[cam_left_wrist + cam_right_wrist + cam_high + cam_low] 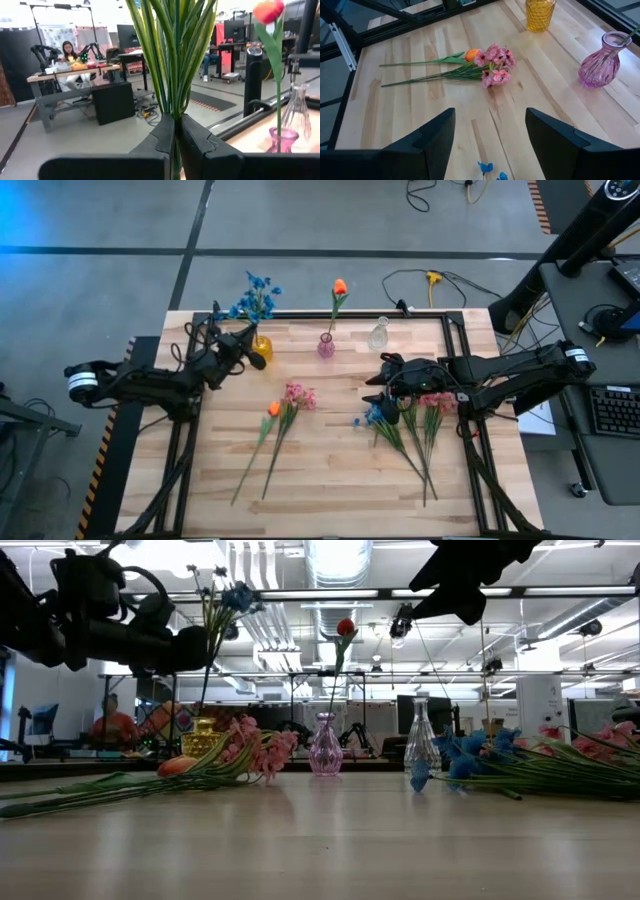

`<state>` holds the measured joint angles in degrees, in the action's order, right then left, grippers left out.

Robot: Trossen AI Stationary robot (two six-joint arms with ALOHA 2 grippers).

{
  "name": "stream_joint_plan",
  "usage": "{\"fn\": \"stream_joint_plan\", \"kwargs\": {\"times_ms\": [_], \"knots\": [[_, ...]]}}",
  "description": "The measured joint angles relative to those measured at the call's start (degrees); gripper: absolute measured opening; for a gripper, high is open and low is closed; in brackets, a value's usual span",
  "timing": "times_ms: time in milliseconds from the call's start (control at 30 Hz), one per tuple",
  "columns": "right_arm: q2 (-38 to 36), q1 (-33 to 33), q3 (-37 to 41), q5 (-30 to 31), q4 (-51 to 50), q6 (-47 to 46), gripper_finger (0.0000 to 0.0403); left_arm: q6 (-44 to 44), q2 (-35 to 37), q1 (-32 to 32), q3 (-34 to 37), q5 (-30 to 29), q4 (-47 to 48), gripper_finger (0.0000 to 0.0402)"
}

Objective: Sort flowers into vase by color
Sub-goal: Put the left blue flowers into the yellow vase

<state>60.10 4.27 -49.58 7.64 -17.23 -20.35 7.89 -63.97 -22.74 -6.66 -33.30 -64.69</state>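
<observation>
Green stems (175, 55) are clamped between the closed fingers of the left gripper (176, 142), seen right at the lens in the left wrist view. From above, the left gripper (243, 345) is held at the back left of the table (330, 480), just beside the yellow vase (262, 345), and the blue flowers (256, 292) it grips stand up in that vase, their blooms spread above the rim.

A pink vase (326, 346) is placed near the middle of the table's back edge, with one orange flower (339, 286) standing upright in it. A clear glass vase (378, 334) stands to the right of it; nothing can be seen in it.

The right gripper (385, 401) is held over the right half of the table with its fingers partly open and nothing between them. Just beside it, a blue flower (372, 418) lies on the wood, and next to that a pink flower (437, 402) is laid, with their stems running toward the front edge.

On the left of centre, another pink flower (495, 65) and an orange flower (471, 54) lie together on the table, blooms touching, with their stems stretched toward the front left.

A seated person (66, 50) is seen at a desk in the room beyond the table.
</observation>
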Motion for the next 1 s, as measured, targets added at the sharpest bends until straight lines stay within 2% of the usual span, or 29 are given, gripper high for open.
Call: {"fn": "stream_joint_plan", "kwargs": {"times_ms": [600, 1000], "knots": [[0.0, 0.0, 0.0, 0.0, 0.0, 0.0, 0.0233, -2.6, -9.1, -0.8, 0.0, -0.7, -6.9, 0.0002], [0.0, 0.0, 0.0, 0.0, 0.0, 0.0, 0.0233, -3.9, -10.9, -0.8, 0.0, -1.2, -7.8, 0.0057]]}}
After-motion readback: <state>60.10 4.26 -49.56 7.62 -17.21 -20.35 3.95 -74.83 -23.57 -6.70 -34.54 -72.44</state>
